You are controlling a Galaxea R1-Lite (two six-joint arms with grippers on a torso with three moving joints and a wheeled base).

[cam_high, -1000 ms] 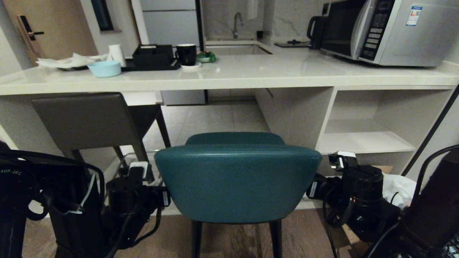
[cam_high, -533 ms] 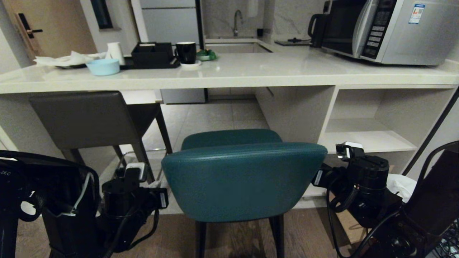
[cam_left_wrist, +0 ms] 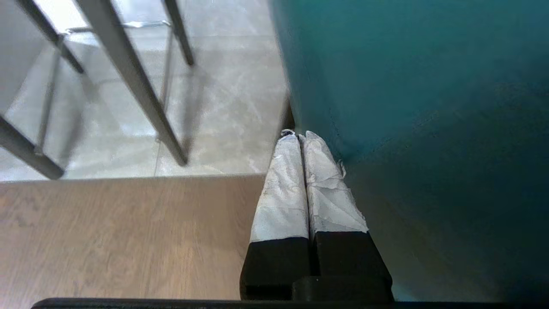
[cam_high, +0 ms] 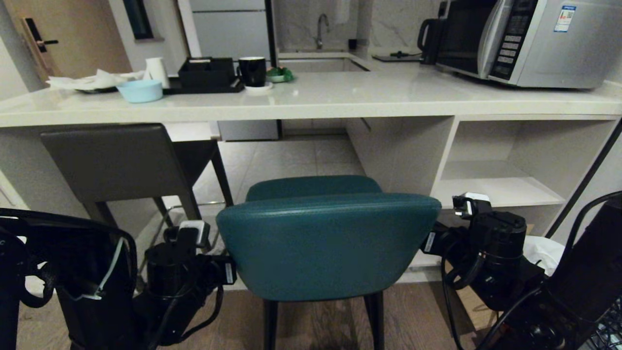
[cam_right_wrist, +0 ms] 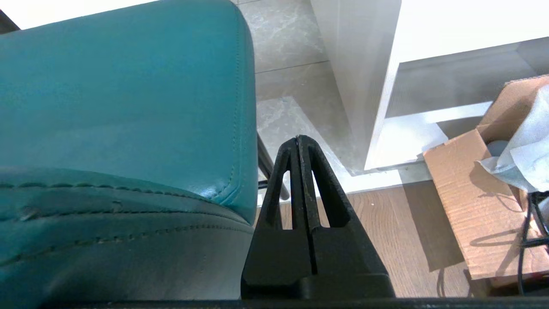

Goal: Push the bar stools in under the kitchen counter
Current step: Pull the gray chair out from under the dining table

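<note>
The teal bar stool (cam_high: 328, 245) stands in the middle with its curved back towards me and its seat short of the kitchen counter (cam_high: 340, 99). The grey-brown bar stool (cam_high: 109, 163) stands at the left, its seat partly under the counter. My left gripper (cam_left_wrist: 299, 136) is shut, holding nothing. Its white-wrapped fingers (cam_left_wrist: 283, 189) lie against the left side of the teal stool (cam_left_wrist: 407, 107). Also shut and empty, my right gripper (cam_right_wrist: 299, 139) sits close beside the right edge of that stool (cam_right_wrist: 120, 107); I cannot tell whether it touches.
On the counter are a microwave (cam_high: 525, 41), a kettle (cam_high: 427, 39), a black mug (cam_high: 252, 72), a black tray (cam_high: 206, 75) and a blue bowl (cam_high: 141, 91). An open white shelf unit (cam_high: 495, 192) fills the counter's right. A cardboard box (cam_right_wrist: 476, 206) lies on the floor by my right arm.
The teal stool has shifted slightly to the right and a little towards the counter. My right wrist has risen along its right side, and my left wrist has closed in on its left side.
</note>
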